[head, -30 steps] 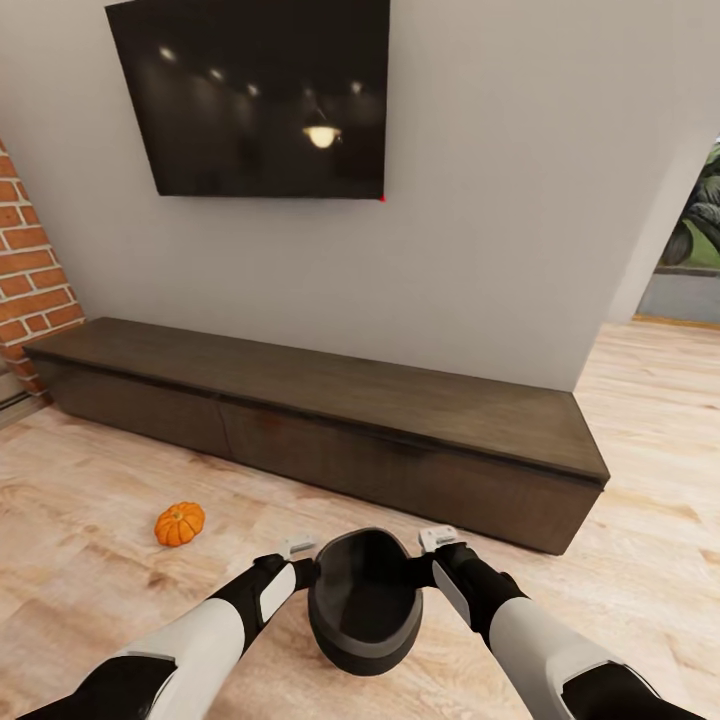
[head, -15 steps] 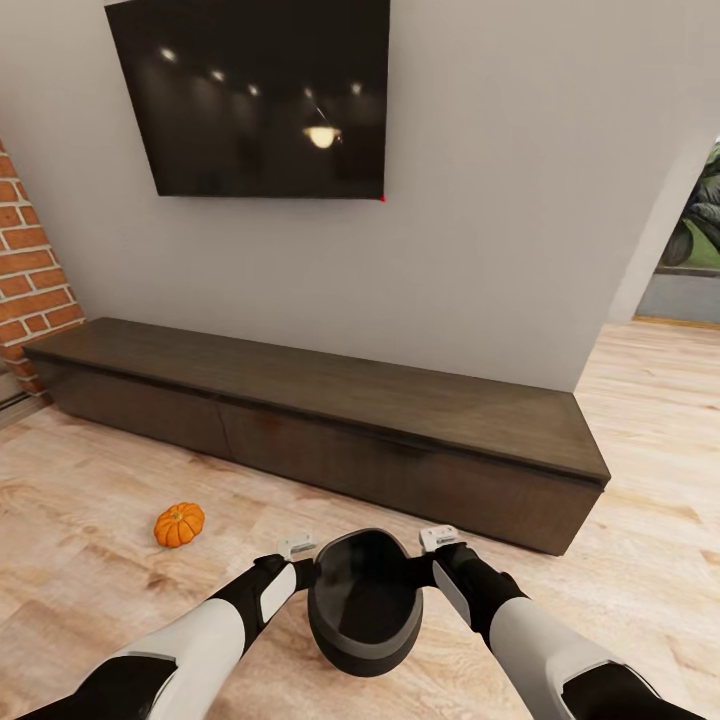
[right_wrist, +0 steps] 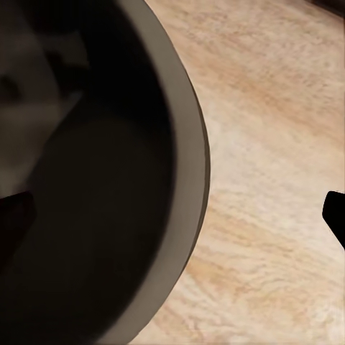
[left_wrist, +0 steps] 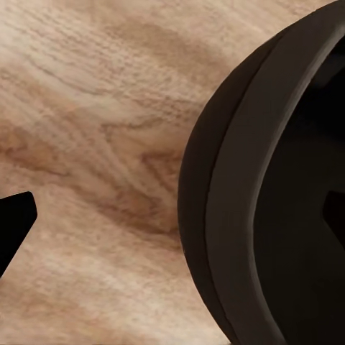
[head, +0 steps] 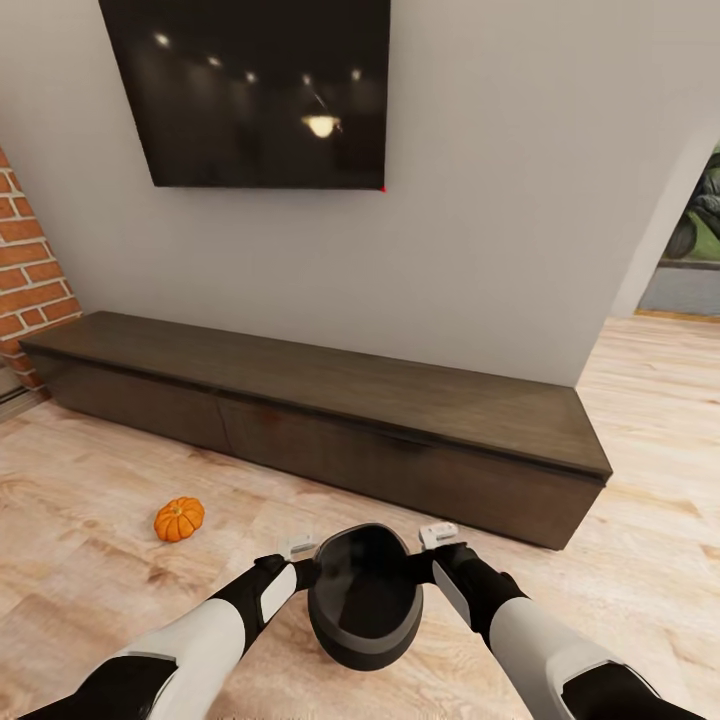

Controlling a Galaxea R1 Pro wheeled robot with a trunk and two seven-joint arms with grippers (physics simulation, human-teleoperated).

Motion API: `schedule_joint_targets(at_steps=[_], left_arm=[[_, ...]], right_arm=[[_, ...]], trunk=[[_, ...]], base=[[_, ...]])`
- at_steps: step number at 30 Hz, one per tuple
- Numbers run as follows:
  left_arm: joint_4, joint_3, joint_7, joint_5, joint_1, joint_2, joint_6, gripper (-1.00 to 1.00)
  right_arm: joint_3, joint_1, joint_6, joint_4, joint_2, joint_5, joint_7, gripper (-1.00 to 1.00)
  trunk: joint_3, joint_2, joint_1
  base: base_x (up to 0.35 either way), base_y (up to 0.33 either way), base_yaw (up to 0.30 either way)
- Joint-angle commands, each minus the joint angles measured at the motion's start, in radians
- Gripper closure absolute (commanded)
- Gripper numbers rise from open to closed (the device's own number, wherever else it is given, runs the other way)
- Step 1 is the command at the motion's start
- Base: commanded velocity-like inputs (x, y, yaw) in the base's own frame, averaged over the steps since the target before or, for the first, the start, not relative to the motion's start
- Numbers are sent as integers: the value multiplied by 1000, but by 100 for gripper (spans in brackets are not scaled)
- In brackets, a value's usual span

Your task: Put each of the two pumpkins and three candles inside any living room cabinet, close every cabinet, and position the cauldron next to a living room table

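Observation:
A dark grey cauldron (head: 365,600) sits between my two hands, low over the wood floor; whether it rests on the floor I cannot tell. My left gripper (head: 306,560) straddles its left rim and my right gripper (head: 430,553) its right rim. In the wrist views, the left gripper (left_wrist: 180,215) and right gripper (right_wrist: 176,215) each have one fingertip outside the cauldron wall (left_wrist: 215,215) (right_wrist: 190,165) and one inside, set wide apart and open. One orange pumpkin (head: 180,519) lies on the floor to the left. The long dark-brown cabinet (head: 330,440) stands against the wall, all fronts closed.
A black TV (head: 250,90) hangs on the grey wall above the cabinet. A brick wall (head: 30,270) stands at the far left. At the right, the floor (head: 650,400) runs on past the wall's end.
The view of the room has shifted up slightly in the last half second, so the camera has moved. The cauldron has shifted up with it, while both grippers keep almost the same places in the picture.

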Motion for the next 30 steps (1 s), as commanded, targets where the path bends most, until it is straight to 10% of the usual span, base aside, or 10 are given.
schedule_joint_targets(at_steps=[1,30], left_arm=[[-2,-4,5,8,0,0,5,-100],[-1,-4,5,8,0,0,6,-100]], right_arm=[[8,0,4,-2,-1,-10,-2,-100],[7,0,-28,2,-5,-10,-8,-100]], trunk=[[-5,-1,0],[-16,-1,2]], base=[[0,0,0],[0,0,0]])
